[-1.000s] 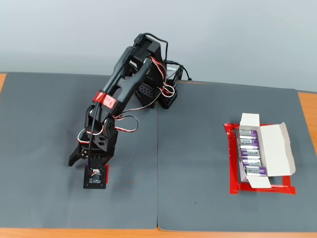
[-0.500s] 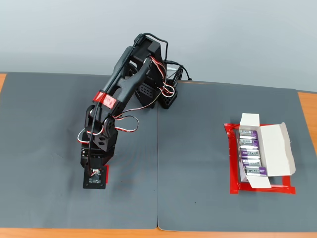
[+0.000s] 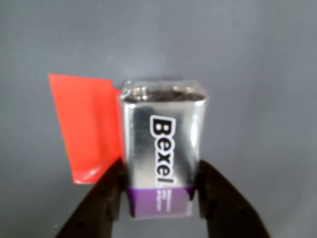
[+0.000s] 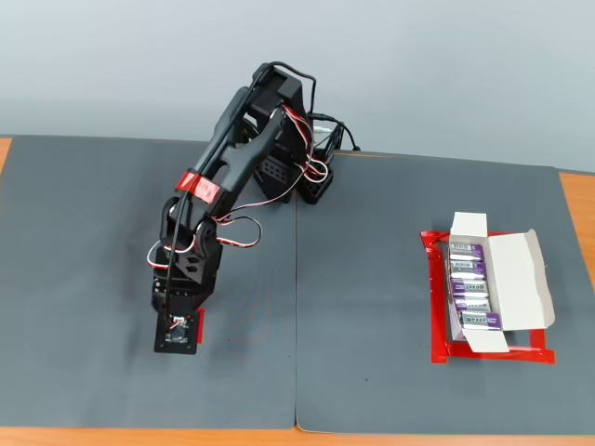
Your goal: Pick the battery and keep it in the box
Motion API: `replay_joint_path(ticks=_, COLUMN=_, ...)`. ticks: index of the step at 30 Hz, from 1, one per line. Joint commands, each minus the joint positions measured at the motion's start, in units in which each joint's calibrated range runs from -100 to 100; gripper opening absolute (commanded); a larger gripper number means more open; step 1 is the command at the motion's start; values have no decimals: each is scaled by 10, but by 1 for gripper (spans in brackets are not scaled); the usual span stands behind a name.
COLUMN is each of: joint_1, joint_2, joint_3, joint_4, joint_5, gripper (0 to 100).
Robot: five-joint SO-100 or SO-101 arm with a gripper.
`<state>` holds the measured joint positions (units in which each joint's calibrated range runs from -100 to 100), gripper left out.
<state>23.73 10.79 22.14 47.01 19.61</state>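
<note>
In the wrist view a silver battery (image 3: 161,148) with a purple end and "Bexel" lettering stands between my two black fingers (image 3: 111,191). My gripper (image 3: 161,171) is shut on its purple end. A flat red tape patch (image 3: 84,126) lies on the grey mat behind and left of it. In the fixed view my gripper (image 4: 177,336) points down at the left of the mat and hides the battery. The white box (image 4: 521,279) lies open at the right, with several batteries (image 4: 472,290) in a row inside.
A red tape outline (image 4: 435,307) frames the box. The arm's base (image 4: 297,172) stands at the back middle. A seam (image 4: 296,325) runs between the two grey mats. Orange table edge (image 4: 578,214) shows at the far right.
</note>
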Motion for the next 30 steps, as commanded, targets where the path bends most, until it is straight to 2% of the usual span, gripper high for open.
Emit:
replay_joint_path(ticks=1, joint_1=-3, joint_2=-58, joint_3=-20, joint_4=2, joint_5=-25, gripper=3)
replay_joint_path(ticks=6, joint_1=-21, joint_2=-97, joint_3=-40, joint_4=14, joint_5=-50, gripper=3)
replay_joint_path(ticks=17, joint_1=-109, joint_2=-166, joint_3=-128, joint_4=126, joint_5=-86, gripper=3)
replay_joint_path(ticks=30, joint_1=-263, joint_2=-195, joint_3=-197, joint_4=131, joint_5=-94, gripper=3)
